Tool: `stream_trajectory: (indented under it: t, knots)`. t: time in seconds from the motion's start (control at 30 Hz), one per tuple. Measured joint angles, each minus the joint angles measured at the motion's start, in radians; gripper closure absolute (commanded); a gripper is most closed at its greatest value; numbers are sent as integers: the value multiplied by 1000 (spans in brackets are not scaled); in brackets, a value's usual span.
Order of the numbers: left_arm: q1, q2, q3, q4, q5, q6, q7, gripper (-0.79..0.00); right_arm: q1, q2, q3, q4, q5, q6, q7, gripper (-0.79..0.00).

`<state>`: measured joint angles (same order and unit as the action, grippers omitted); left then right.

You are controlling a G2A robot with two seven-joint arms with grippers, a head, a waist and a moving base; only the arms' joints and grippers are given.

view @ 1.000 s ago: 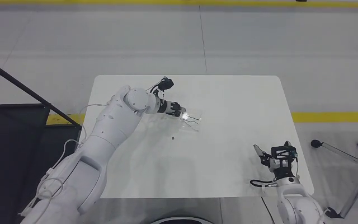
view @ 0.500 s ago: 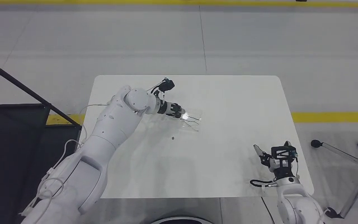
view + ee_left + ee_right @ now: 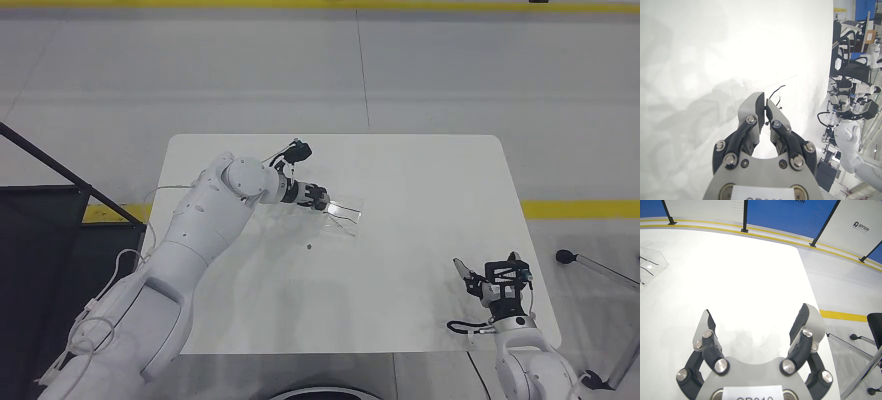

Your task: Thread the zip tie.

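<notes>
Here, your left gripper (image 3: 764,97) (image 3: 322,203) clenched on a thin black zip tie (image 3: 777,89), held at the clear acrylic tray (image 3: 347,216) (image 3: 660,256) just left of the white table's (image 3: 430,180) middle, your right gripper (image 3: 757,313) (image 3: 488,268) released and spread wide, over the table's near right corner, well apart from the tray.

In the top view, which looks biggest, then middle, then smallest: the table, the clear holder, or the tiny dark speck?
1. table
2. clear holder
3. dark speck
</notes>
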<state>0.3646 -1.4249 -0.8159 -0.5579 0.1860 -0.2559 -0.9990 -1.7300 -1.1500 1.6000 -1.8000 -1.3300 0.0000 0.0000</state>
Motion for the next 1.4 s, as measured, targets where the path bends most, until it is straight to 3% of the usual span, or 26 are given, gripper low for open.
stream_trajectory:
  t: [0.53,0.9,1.13,1.4]
  knots:
    - [10,21,-39,-51,11,14,-4,0,0,0,0,0,0,0,0,-785]
    - [54,77,-156,-160,-44,-43,-24,0,7,3,14,-27,-16,-53,-3,-785]
    - [128,109,-207,-306,-47,-66,-46,0,42,-2,16,-128,154,-132,82,-785]
    - [222,141,-261,-475,-34,-58,-50,0,125,-9,-6,-176,508,-196,273,-785]
